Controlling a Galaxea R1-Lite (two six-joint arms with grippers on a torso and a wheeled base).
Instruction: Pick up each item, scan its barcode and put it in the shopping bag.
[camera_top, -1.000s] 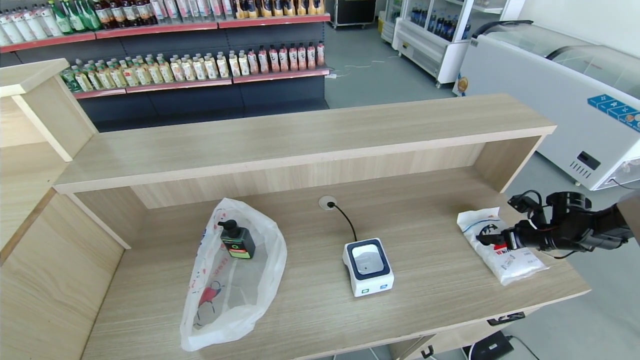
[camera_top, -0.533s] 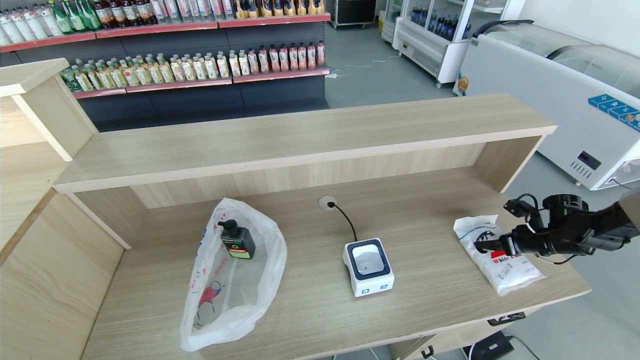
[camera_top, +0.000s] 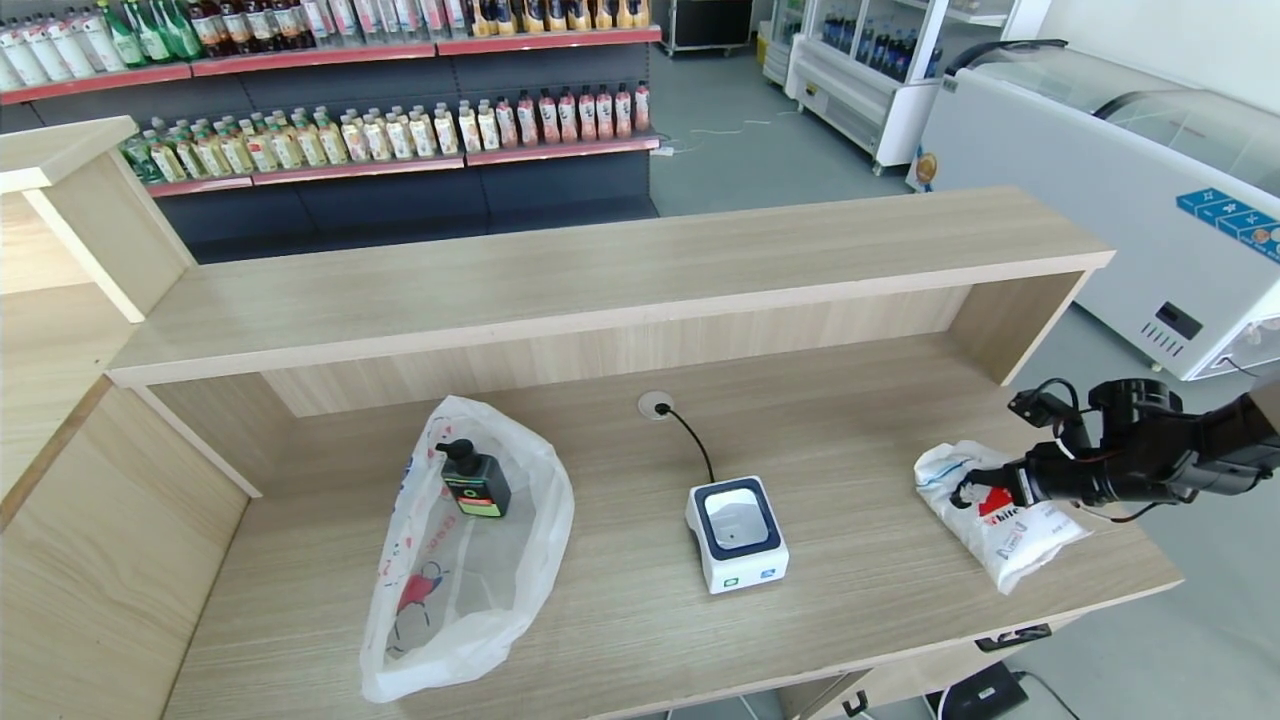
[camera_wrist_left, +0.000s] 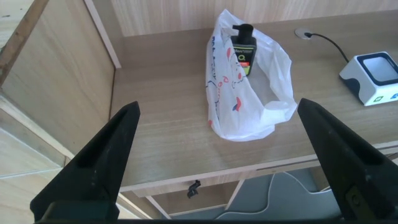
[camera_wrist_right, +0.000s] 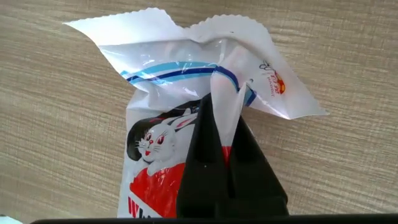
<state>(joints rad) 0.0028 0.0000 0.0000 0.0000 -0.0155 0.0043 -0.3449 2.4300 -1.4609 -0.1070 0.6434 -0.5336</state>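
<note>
Fingers of right gripper (camera_wrist_right: 222, 124) pinch crinkled glossy white plastic packet (camera_wrist_right: 168, 56); left gripper (camera_wrist_left: 217, 106) fingers spread wide.

White bag (camera_wrist_right: 161, 68) pinched in my right claw (camera_wrist_right: 214, 118): red-panel lettering beside the claw is cut off, only partly legible.

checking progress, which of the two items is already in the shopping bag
The dark pump bottle, standing inside the shopping bag. The white snack packet is outside it, at the counter's right end, pinched by the right gripper.
</note>
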